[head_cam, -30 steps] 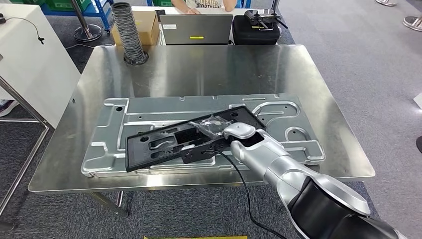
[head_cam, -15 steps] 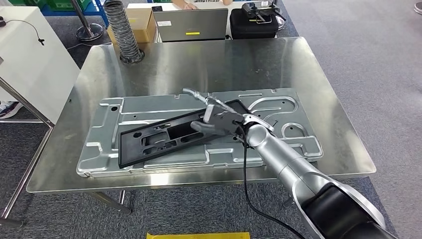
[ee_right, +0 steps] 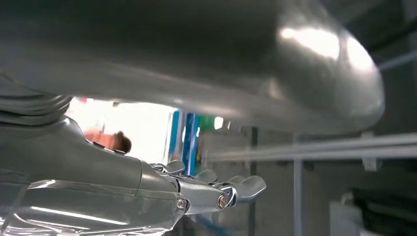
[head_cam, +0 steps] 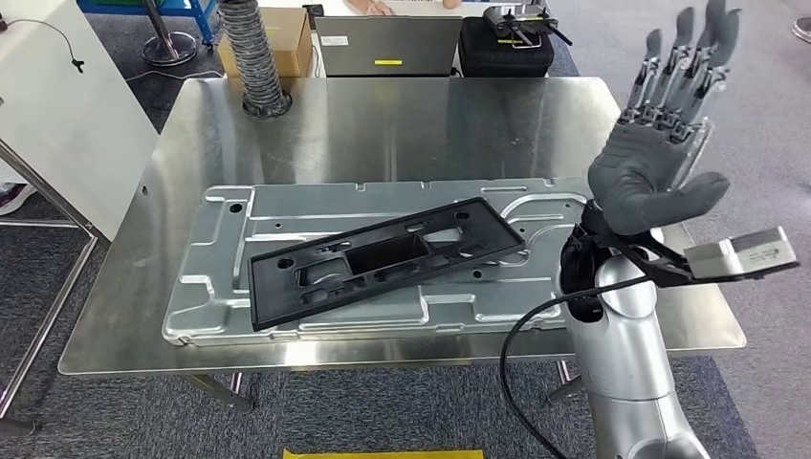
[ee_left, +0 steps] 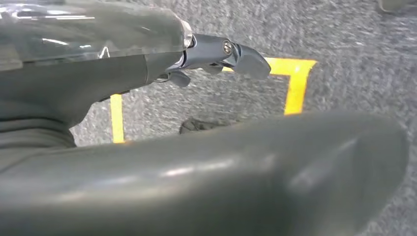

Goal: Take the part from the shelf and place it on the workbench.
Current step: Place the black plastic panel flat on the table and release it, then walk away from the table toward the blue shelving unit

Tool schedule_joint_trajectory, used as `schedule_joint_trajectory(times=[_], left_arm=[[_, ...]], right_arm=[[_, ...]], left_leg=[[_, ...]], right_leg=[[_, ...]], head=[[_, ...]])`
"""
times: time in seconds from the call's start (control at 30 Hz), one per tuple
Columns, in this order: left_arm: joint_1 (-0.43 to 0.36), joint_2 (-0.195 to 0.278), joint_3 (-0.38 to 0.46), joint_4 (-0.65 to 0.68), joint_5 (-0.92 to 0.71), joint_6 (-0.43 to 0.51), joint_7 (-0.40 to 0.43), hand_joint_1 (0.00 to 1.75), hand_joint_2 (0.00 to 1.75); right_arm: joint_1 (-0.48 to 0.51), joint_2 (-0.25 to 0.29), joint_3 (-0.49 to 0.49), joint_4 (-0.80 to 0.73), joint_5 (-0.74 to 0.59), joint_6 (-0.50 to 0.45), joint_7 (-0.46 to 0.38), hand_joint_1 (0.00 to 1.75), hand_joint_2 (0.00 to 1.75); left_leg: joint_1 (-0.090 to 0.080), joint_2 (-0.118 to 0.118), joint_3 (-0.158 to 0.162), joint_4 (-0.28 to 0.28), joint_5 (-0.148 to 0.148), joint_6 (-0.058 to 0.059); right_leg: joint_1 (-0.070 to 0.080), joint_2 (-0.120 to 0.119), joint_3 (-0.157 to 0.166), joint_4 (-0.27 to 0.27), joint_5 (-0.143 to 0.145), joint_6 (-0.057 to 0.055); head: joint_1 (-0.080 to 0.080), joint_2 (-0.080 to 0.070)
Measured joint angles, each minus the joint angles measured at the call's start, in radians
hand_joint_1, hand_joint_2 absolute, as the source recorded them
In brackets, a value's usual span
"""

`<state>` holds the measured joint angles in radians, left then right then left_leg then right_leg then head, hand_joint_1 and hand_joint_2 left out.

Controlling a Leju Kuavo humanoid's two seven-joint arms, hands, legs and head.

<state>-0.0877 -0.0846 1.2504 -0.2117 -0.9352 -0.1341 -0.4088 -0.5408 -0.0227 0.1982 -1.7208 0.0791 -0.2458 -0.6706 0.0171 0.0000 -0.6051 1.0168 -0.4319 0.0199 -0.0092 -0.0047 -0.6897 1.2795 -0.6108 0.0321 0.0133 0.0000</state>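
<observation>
— How many parts on the workbench (head_cam: 383, 115)?
— One black part (head_cam: 383, 258), lying on one grey panel (head_cam: 287, 206) toward the front edge.
— The hands?
— Right hand (head_cam: 660, 163) raised, fingers spread, empty; left hand (ee_left: 216, 54) empty, fingers extended.

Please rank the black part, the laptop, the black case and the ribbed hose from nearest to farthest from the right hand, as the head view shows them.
From the raised right hand:
1. Black part, on the metal panel, toward the robot's left of the hand.
2. Black case, behind the table's far edge, right of centre.
3. Laptop, beside the case.
4. Ribbed hose, at the table's far left corner.
</observation>
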Motion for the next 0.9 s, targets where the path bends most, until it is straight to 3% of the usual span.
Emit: schedule_joint_trajectory(times=[0.03,0.07,0.13,0.2,0.23,0.33,0.4,0.5,0.53,0.57,0.6,0.7,0.73,0.83,0.87,0.9], left_arm=[[0.0,0.0,0.0,0.0,0.0,-0.006,-0.004,0.0,0.0],[0.001,0.0,0.0,0.0,0.0,-0.011,-0.007,0.0,0.0],[0.003,-0.001,0.0,0.0,-0.006,-0.018,-0.01,0.0,0.0],[0.004,-0.002,0.002,0.0,-0.015,-0.02,-0.01,0.0,0.0],[0.003,-0.002,0.004,0.0,-0.019,-0.02,-0.007,0.0,0.0],[0.003,-0.002,0.01,0.0,-0.023,-0.02,0.001,0.0,0.0],[0.003,0.0,0.013,0.0,-0.024,-0.02,0.002,0.0,0.0],[0.003,0.0,0.018,0.0,-0.021,-0.02,0.007,0.0,0.0],[0.004,0.0,0.02,0.0,-0.019,-0.02,0.009,0.0,0.0],[0.004,0.001,0.021,0.0,-0.017,-0.02,0.01,0.0,0.0],[0.005,0.001,0.022,0.0,-0.015,-0.021,0.012,0.0,0.0],[0.002,0.004,0.023,0.0,-0.009,-0.021,0.018,0.0,0.0],[0.001,0.005,0.023,0.0,-0.008,-0.022,0.018,0.0,0.0],[0.004,0.005,0.023,0.0,-0.008,-0.022,0.016,0.0,0.0],[0.005,0.005,0.024,0.0,-0.009,-0.023,0.015,0.0,0.0],[0.006,0.005,0.024,0.0,-0.01,-0.025,0.014,0.0,0.0]], right_arm=[[0.034,0.0,-0.009,-0.041,0.05,-0.081,-0.009,0.0,0.0],[0.071,0.0,-0.017,-0.083,0.098,-0.165,-0.017,0.0,0.0],[0.138,-0.003,-0.032,-0.163,0.16,-0.296,-0.025,0.0,0.0],[0.19,-0.012,-0.043,-0.214,0.169,-0.361,-0.025,0.0,0.0],[0.216,-0.018,-0.048,-0.229,0.164,-0.379,-0.025,0.0,0.0],[0.276,-0.032,-0.062,-0.255,0.155,-0.402,-0.024,0.0,0.0],[0.296,-0.037,-0.068,-0.267,0.154,-0.404,-0.024,0.0,0.0],[0.333,-0.037,-0.08,-0.269,0.161,-0.405,-0.016,0.0,0.0],[0.349,-0.037,-0.086,-0.267,0.163,-0.404,-0.014,0.0,0.0],[0.365,-0.037,-0.094,-0.266,0.161,-0.403,-0.016,0.0,0.0],[0.381,-0.037,-0.102,-0.266,0.154,-0.404,-0.019,0.0,0.0],[0.417,-0.038,-0.121,-0.266,0.13,-0.411,-0.024,0.0,0.0],[0.428,-0.039,-0.128,-0.266,0.126,-0.416,-0.024,0.0,0.0],[0.469,-0.043,-0.147,-0.266,0.118,-0.434,-0.024,0.0,0.0],[0.486,-0.043,-0.154,-0.266,0.114,-0.439,-0.024,0.0,0.0],[0.506,-0.043,-0.162,-0.265,0.109,-0.442,-0.024,0.0,0.0]], left_leg=[[0.0,-0.002,0.002,0.0,-0.001,0.001],[0.0,-0.004,0.005,0.001,-0.002,0.002],[-0.001,-0.008,0.011,0.001,-0.005,0.0],[-0.005,-0.009,0.014,0.003,-0.009,-0.007],[-0.006,-0.009,0.014,0.004,-0.01,-0.011],[-0.006,-0.006,0.016,0.002,-0.011,-0.027],[-0.006,-0.006,0.003,0.039,-0.048,-0.035],[-0.005,-0.006,-0.059,0.219,-0.162,-0.043],[-0.005,-0.005,-0.071,0.265,-0.182,-0.045],[-0.005,-0.005,-0.064,0.272,-0.182,-0.045],[-0.005,-0.005,-0.038,0.24,-0.165,-0.044],[-0.007,-0.006,0.087,0.039,-0.1,-0.032],[-0.01,-0.006,0.108,0.0,-0.091,-0.027],[-0.014,-0.006,0.108,-0.02,-0.075,-0.011],[-0.012,-0.004,0.106,-0.024,-0.066,-0.006],[-0.009,-0.002,0.1,-0.027,-0.056,0.0]], right_leg=[[-0.001,0.0,-0.02,0.033,-0.001,0.0],[-0.002,0.0,-0.023,0.03,0.016,-0.001],[-0.002,0.0,0.028,-0.094,0.096,-0.009],[0.004,0.0,0.084,-0.225,0.153,-0.019],[0.007,0.001,0.095,-0.254,0.162,-0.022],[0.007,0.003,0.095,-0.264,0.167,-0.031],[0.001,0.003,0.094,-0.274,0.177,-0.043],[0.003,-0.001,0.083,-0.278,0.189,-0.054],[0.004,-0.002,0.078,-0.277,0.193,-0.055],[0.005,-0.003,0.073,-0.276,0.197,-0.055],[0.006,-0.002,0.068,-0.274,0.2,-0.054],[0.009,-0.001,0.053,-0.265,0.21,-0.045],[0.009,-0.001,0.05,-0.262,0.214,-0.04],[0.007,0.0,0.046,-0.264,0.228,-0.021],[0.006,0.002,0.043,-0.259,0.221,-0.015],[0.004,0.003,0.034,-0.239,0.196,-0.008]], head=[[0.0,0.0],[0.001,0.0],[0.001,0.0],[0.0,0.0],[0.0,0.0],[0.0,0.0],[-0.002,0.0],[-0.006,0.0],[-0.006,0.0],[-0.006,0.0],[-0.007,0.0],[-0.006,0.0],[-0.006,0.0],[-0.005,0.0],[-0.005,0.0],[-0.004,0.0]])
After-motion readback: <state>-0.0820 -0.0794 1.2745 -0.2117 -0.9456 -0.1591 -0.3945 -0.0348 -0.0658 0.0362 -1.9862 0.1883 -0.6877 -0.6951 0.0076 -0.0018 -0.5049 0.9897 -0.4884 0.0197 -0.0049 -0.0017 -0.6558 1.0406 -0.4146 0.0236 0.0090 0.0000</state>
